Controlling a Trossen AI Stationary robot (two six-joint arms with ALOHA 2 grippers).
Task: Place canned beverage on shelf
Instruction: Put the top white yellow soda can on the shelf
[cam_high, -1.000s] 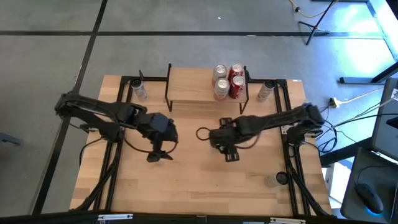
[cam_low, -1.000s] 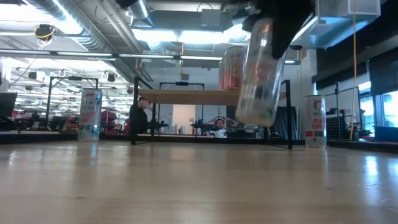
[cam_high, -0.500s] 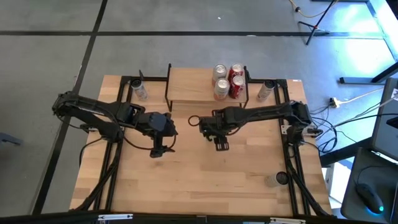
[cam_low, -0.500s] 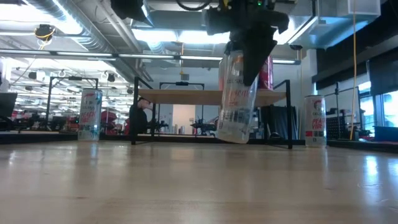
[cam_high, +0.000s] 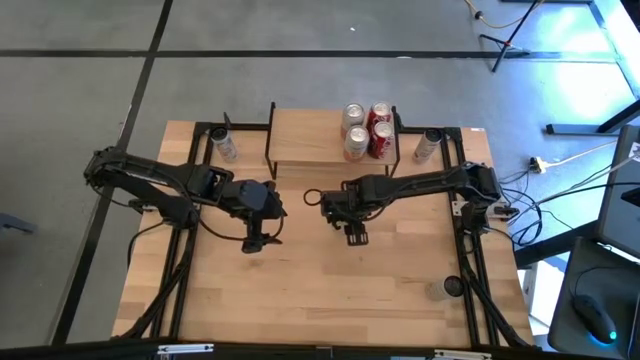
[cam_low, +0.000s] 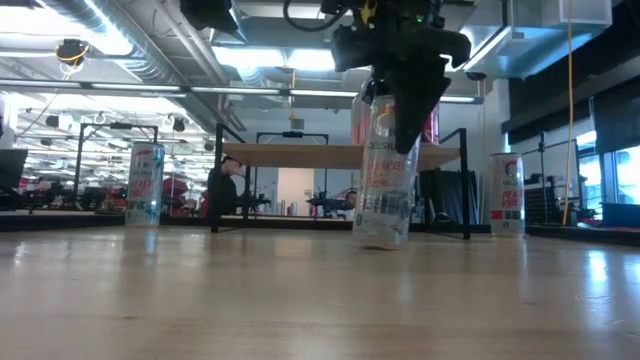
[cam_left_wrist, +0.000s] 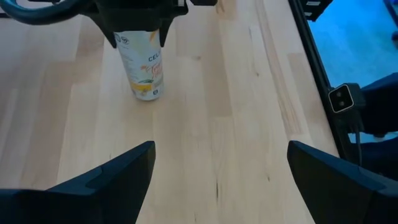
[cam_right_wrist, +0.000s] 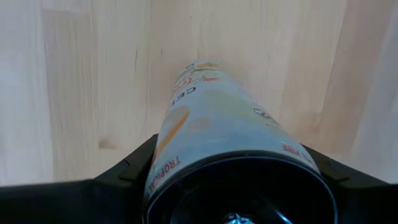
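My right gripper is shut on a pale slim can over the table's middle, in front of the shelf. The can also shows in the left wrist view and the right wrist view. In the high view the gripper hides it. The shelf's wooden top stands on black legs at the far edge, with several cans on its right end. My left gripper is open and empty, left of the can, its fingers wide apart. My right gripper pinches the can's upper end between its two fingers, one on each side just below the rim. The fingers come from above, pointing down. The can hangs nearly upright, slightly tilted, its bottom at or just above the tabletop; I cannot tell which.
One can stands on the table left of the shelf and one right of it. Another can stands near the table's near right corner. Black frame rails run along both table sides. People show in the room behind.
My right gripper has gone toward the table's left and far edges and down, still shut on the can. The can has come from well above the table to about table level and has tipped from a clear slant to nearly upright.
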